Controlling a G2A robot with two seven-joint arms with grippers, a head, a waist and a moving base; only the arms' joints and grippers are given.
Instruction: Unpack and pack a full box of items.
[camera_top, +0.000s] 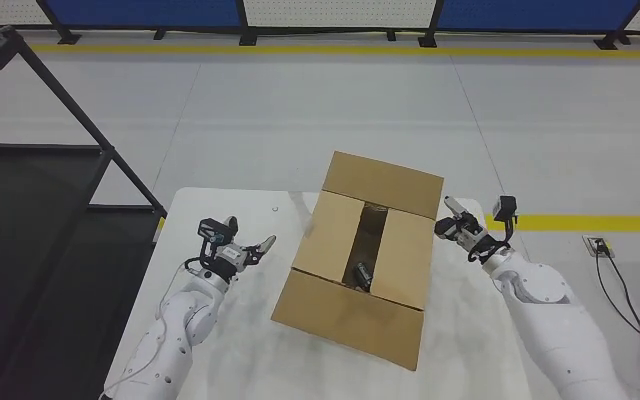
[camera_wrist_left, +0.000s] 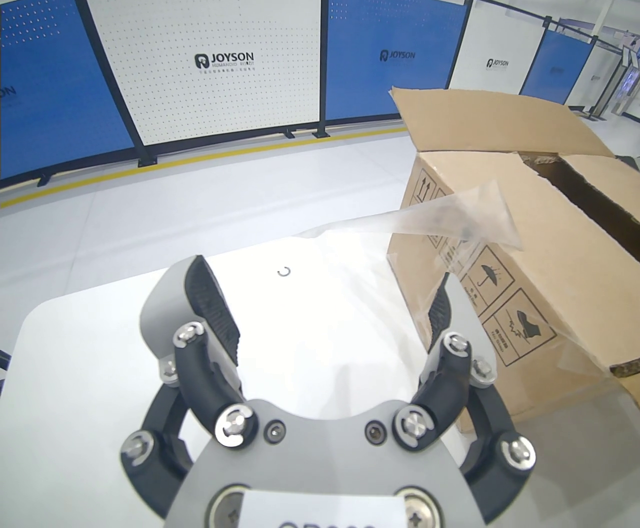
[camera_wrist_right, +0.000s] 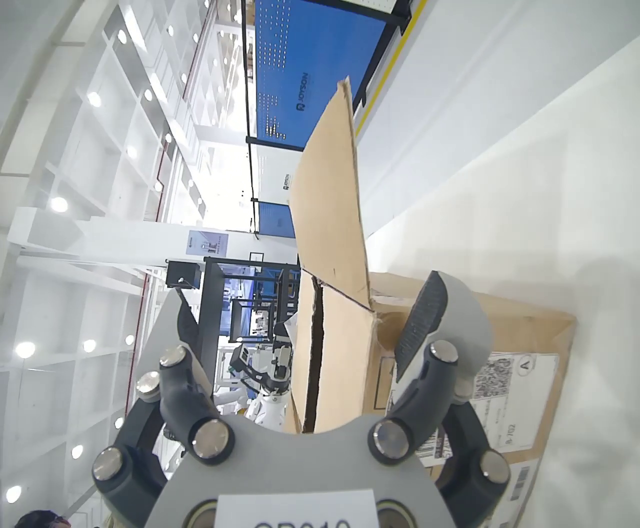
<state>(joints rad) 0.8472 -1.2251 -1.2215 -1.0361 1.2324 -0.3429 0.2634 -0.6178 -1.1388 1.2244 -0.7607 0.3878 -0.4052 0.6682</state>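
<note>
Box: I am looking down at a brown cardboard box (camera_top: 330, 235) that is sitting near the middle of a white table (camera_top: 260, 350), turned at a slight angle to me.
Flaps: the two long flaps are lying almost flat over the top, leaving a dark gap between them. The far flap (camera_top: 385, 180) is leaning outward, away from me, and the near flap (camera_top: 345, 320) is folding out toward me.
Inside the box: a dark item (camera_top: 360, 272) is showing through the gap. I cannot tell what it is.
Left gripper: the left gripper (camera_top: 252, 233) is hovering over the table just beside the box's left side, not touching it. In its own camera I am seeing the left gripper (camera_wrist_left: 320, 285) with its fingers spread wide and nothing between them, and the box wall (camera_wrist_left: 500, 260) standing just past one finger.
Tape: a strip of clear tape (camera_wrist_left: 450, 215) is sticking out from that box wall and hanging down close to that finger. I cannot tell whether it is touching.
Right gripper: the right gripper (camera_top: 445, 215) is hanging just beside the box's right side, near the far corner. Its camera is showing the right gripper (camera_wrist_right: 305, 292) with fingers apart and holding nothing, facing the labelled wall of the box (camera_wrist_right: 500, 350).
</note>
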